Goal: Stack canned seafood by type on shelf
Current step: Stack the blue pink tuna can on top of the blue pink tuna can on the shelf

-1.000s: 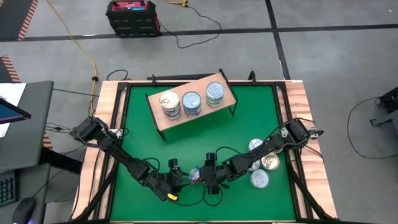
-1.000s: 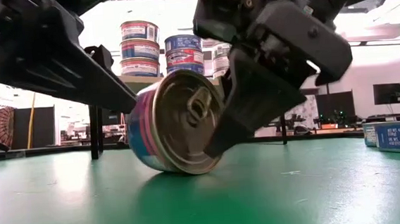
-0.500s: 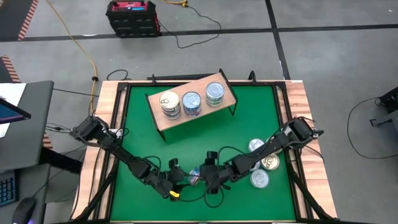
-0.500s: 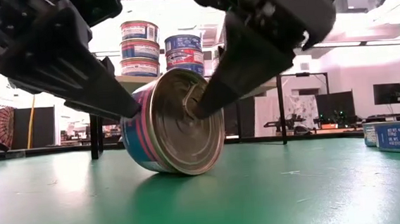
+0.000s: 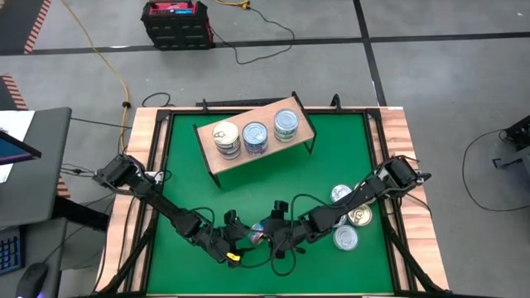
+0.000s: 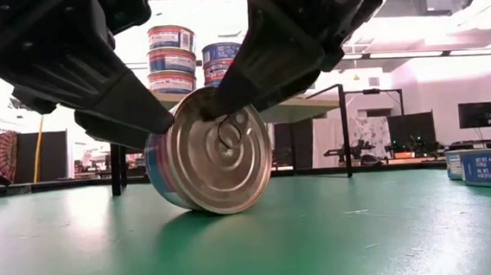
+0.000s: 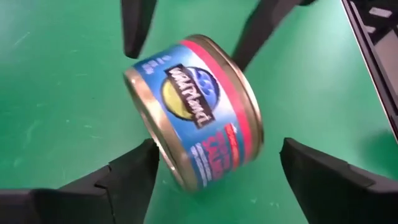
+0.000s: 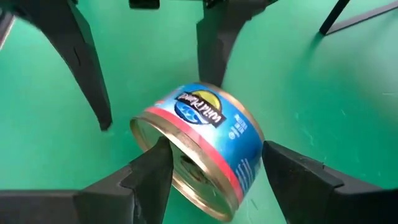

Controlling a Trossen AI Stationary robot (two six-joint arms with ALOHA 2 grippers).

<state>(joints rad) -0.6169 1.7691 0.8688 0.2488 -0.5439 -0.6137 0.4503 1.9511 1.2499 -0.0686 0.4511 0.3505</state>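
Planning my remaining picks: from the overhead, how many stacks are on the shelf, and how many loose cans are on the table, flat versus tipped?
Stacks on the shelf: 3
Flat cans, table right side: 4
Tipped can on its edge, front: 1
Total: 3 stacks, 5 loose cans; the arm may hide more.

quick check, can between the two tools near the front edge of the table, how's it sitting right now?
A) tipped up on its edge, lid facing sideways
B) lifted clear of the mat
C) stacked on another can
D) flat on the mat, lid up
A: in the low view the can stands on its rim on the green table, pull-tab lid facing the camera, with the left tool and right tool on either side of it.
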